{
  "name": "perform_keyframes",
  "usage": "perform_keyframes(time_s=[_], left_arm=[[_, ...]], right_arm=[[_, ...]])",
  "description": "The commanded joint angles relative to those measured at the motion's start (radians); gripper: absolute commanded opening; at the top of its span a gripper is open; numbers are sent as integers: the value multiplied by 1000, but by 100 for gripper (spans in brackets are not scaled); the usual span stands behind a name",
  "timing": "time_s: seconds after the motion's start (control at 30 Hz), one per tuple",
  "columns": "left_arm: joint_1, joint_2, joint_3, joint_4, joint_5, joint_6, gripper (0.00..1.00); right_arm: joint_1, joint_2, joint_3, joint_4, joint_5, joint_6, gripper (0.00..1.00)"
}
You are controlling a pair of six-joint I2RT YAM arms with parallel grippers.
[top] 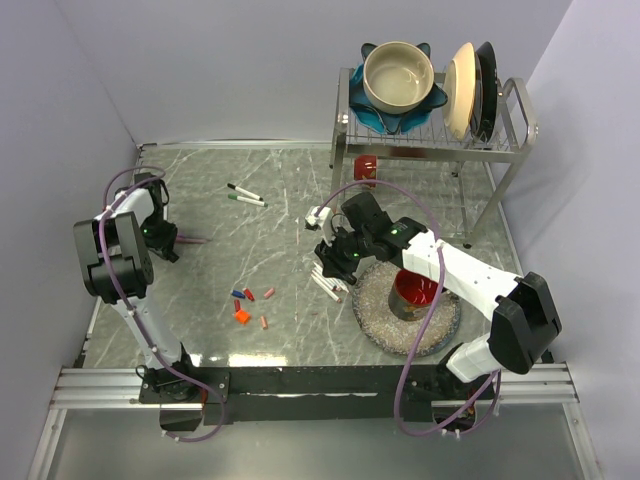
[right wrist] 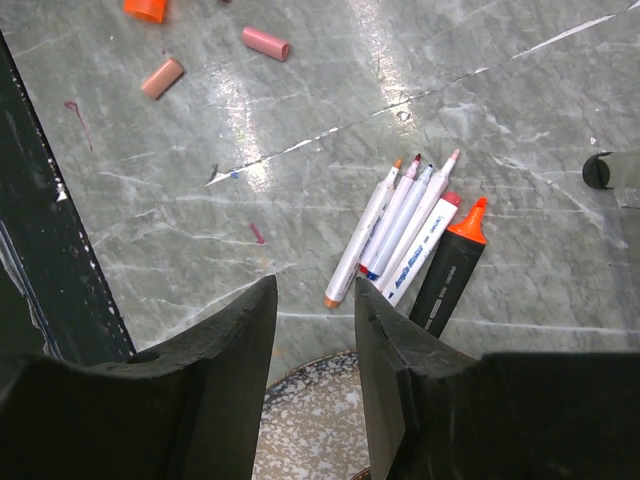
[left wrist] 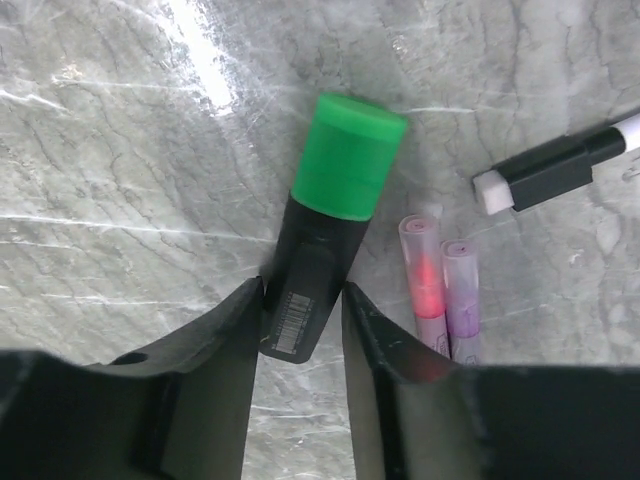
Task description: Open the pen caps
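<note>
A black highlighter (left wrist: pixel 305 290) with a green pen cap (left wrist: pixel 345 155) on it lies on the marble table. Its bare end sits between the tips of my left gripper (left wrist: pixel 303 295), whose jaws are closing on both sides of the barrel. In the top view, that gripper (top: pixel 172 240) is at the far left. My right gripper (right wrist: pixel 315 290) is open and empty above the edge of a speckled plate (right wrist: pixel 305 430). Just beyond it lie several uncapped pens (right wrist: pixel 400 225) and an uncapped orange-tipped highlighter (right wrist: pixel 448 275). Loose caps lie apart: orange (right wrist: pixel 147 8), pink (right wrist: pixel 265 42), blue (top: pixel 238 293) and red (top: pixel 249 294).
A pink pen (left wrist: pixel 422 280), a purple pen (left wrist: pixel 460 295) and a black marker (left wrist: pixel 550 170) lie right of the left fingers. Two capped pens (top: pixel 245 195) lie mid-table. A red cup (top: pixel 412 295) stands on the speckled plate. A dish rack (top: pixel 430 140) with bowl and plates fills the back right.
</note>
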Motion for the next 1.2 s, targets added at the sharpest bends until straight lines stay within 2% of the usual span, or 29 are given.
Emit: perform_keyframes(time_s=[0.0,0.03,0.07,0.2,0.33,0.4,0.47,0.63,0.67,0.73,0.8,0.97,1.03,1.17], left_arm=[[5,-40,-28,-8,-10,-5,38],[5,-58,-60,-3,-8,-6,36],[5,-70,-78,0,-8,-25,29],[7,-176,-215,73,32,-60,25],[8,-361,-377,164,104,-63,16],[7,-440,-426,204,150,-48,6],[2,-572,-509,297,259,-17,1],[-50,-902,-734,573,521,52,1],[-79,-944,-770,715,640,55,1],[-119,-1045,-869,860,740,46,1],[-221,-1080,-928,1026,817,35,1],[-497,-1098,-1017,1312,825,-5,1],[-557,-1101,-1065,1431,788,-6,1],[-677,-1094,-1118,1523,719,-5,1]], right_arm=[[7,-18,4,6,-14,-11,45],[7,-18,5,6,-16,-11,45],[5,-21,4,4,-16,-11,45],[5,-29,4,4,-17,-11,45],[7,-35,4,3,-24,-14,45],[7,-39,2,3,-34,-17,45],[7,-47,1,3,-42,-20,46],[5,-78,-10,13,-71,-33,47],[5,-85,-16,18,-77,-34,47],[5,-105,-24,33,-94,-34,48],[-2,-120,-39,58,-114,-20,48],[-33,-150,-86,147,-224,88,54],[-51,-163,-105,202,-249,148,57],[-109,-206,-175,323,-315,280,60]])
